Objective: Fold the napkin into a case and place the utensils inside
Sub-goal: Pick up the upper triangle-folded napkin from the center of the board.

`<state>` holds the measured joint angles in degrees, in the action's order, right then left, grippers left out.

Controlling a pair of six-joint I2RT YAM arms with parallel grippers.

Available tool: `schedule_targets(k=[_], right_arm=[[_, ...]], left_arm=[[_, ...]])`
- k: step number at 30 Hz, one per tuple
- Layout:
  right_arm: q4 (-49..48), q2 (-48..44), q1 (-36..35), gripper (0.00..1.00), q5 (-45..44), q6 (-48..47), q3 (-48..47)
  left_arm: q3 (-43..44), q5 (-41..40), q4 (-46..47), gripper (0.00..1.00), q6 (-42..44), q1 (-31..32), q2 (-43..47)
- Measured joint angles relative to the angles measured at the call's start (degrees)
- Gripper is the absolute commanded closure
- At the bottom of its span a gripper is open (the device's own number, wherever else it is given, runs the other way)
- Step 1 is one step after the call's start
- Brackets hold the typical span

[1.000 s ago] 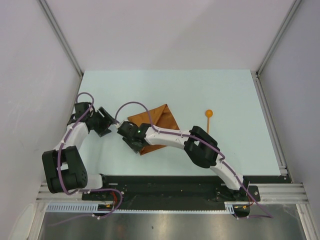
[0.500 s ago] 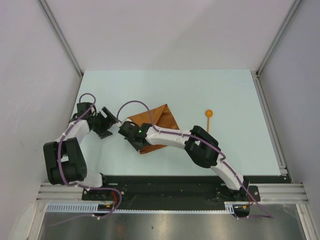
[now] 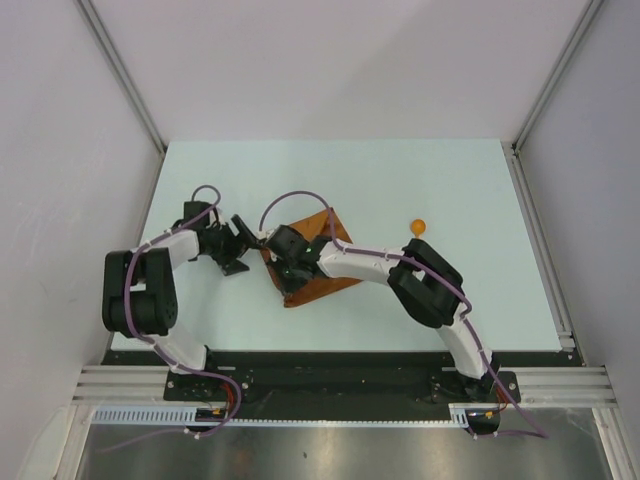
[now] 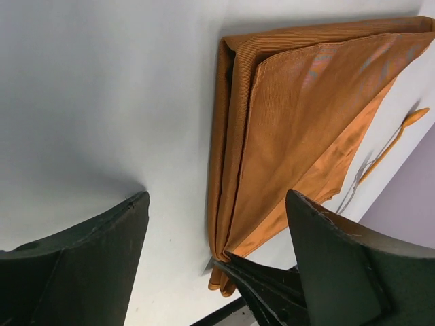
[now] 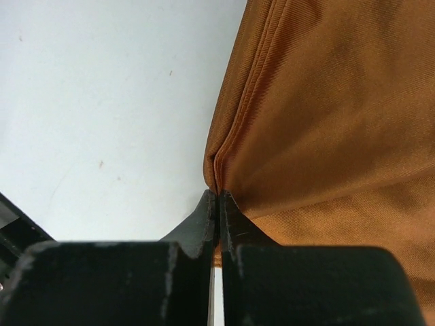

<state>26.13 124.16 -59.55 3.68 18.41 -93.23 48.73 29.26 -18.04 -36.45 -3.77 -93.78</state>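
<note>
Where the napkin lies: the rust-orange napkin (image 3: 322, 288) is folded into stacked layers on the pale table (image 3: 400, 180), left of centre, between the two wrists.
Right pincer: the right gripper (image 5: 217, 198) has its fingers pressed together on a fold at the napkin's edge, and cloth is pinched between the tips.
Left pincer: the left gripper (image 4: 215, 204) hangs with its jaws spread wide and nothing in them. It is just beside the napkin's folded left edge, with one finger over bare table and the other over the cloth.
Utensils: the spoon (image 3: 418, 227) lies to the right of the napkin and apart from it. From above only its orange bowl shows, as the right forearm covers the handle. The left wrist view shows a thin silver utensil (image 4: 355, 183) beside the spoon, too faint to name.
Change, left arm: a second ago it was drawn back farther left, with its gripper clear of the cloth and its jaws narrower. It now reaches in to the napkin's edge.
Change, right arm: a second ago its jaws stood partly apart near the napkin's near-left corner, and the spoon's handle showed in full. The jaws are now closed, the fingertips are still near that corner, and the forearm has swung over the handle.
Same as before: the napkin and the spoon lie roughly where they lay a second ago.
</note>
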Motion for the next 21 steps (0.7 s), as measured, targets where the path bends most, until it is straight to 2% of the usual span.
schedule_targets(k=[10, 17, 21], right_arm=[[-3.78, -2.25, 1.25, 1.0, 4.33, 2.49, 2.8], [-5.6, -4.42, 2.91, 1.0, 6.6, 3.89, 4.02], [-6.47, -4.92, 3.74, 1.0, 7.82, 4.09, 4.13]], left_arm=[[2.01, -0.35, 1.86, 0.35, -2.58, 2.38, -3.78], [3.04, -0.76, 2.86, 0.42, -3.58, 3.02, -5.46], [3.74, -1.01, 2.99, 0.56, -4.17, 3.02, -6.58]])
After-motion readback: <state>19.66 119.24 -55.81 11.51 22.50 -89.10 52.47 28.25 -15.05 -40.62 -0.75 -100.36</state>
